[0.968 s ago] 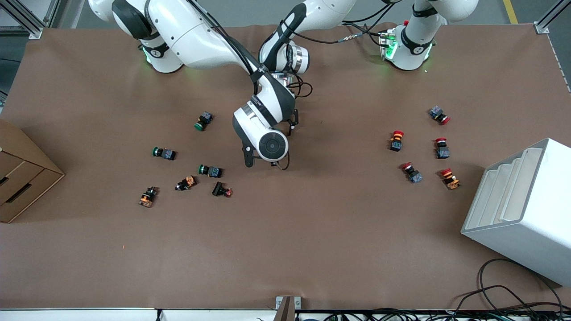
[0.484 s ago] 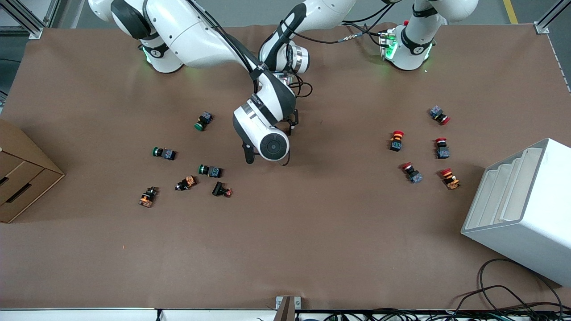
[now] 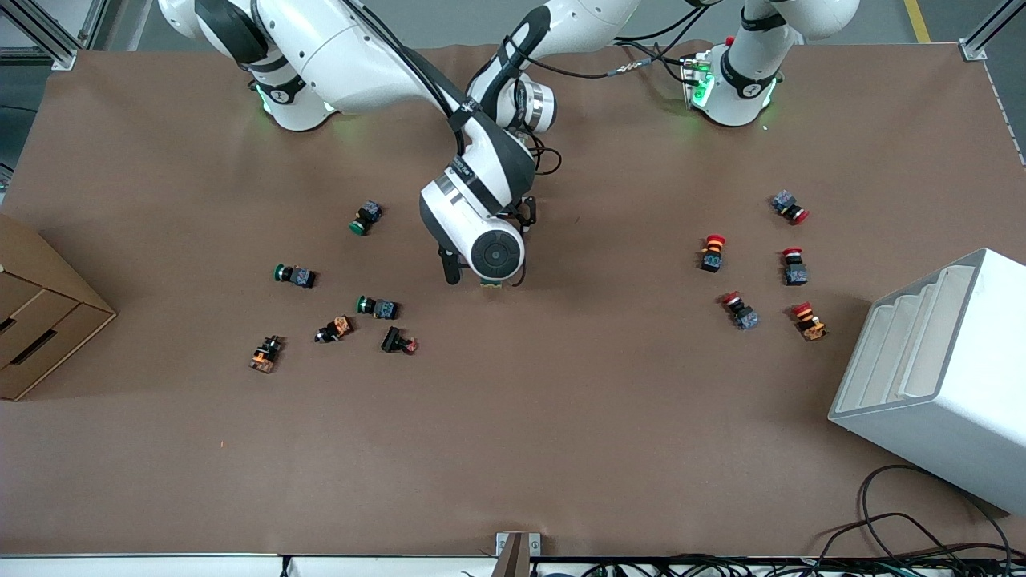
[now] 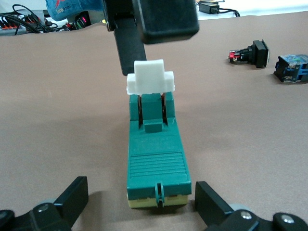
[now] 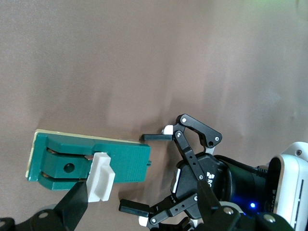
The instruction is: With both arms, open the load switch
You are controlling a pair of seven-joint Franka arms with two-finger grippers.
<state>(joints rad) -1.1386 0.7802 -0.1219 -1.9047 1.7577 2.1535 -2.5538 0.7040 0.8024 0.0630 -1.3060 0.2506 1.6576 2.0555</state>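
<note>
The load switch (image 4: 156, 149) is a dark-green oblong block lying flat on the brown table near its middle, with its white lever (image 4: 150, 77) standing up. In the front view the right arm's hand covers all but a sliver of the load switch (image 3: 490, 282). My left gripper (image 4: 141, 191) is open, its fingers either side of the switch's end with a gap on each side. My right gripper (image 5: 149, 211) is open over the lever end, clear of the white lever (image 5: 101, 175). The left gripper (image 5: 144, 173) also shows in the right wrist view.
Several green-capped push buttons (image 3: 377, 307) lie toward the right arm's end, several red-capped ones (image 3: 712, 250) toward the left arm's end. A white slotted rack (image 3: 938, 377) and a cardboard box (image 3: 40, 312) stand at the table's two ends.
The right arm's hand has shifted slightly toward the robots' bases, uncovering a sliver of the load switch in the front view. The left arm has not moved.
</note>
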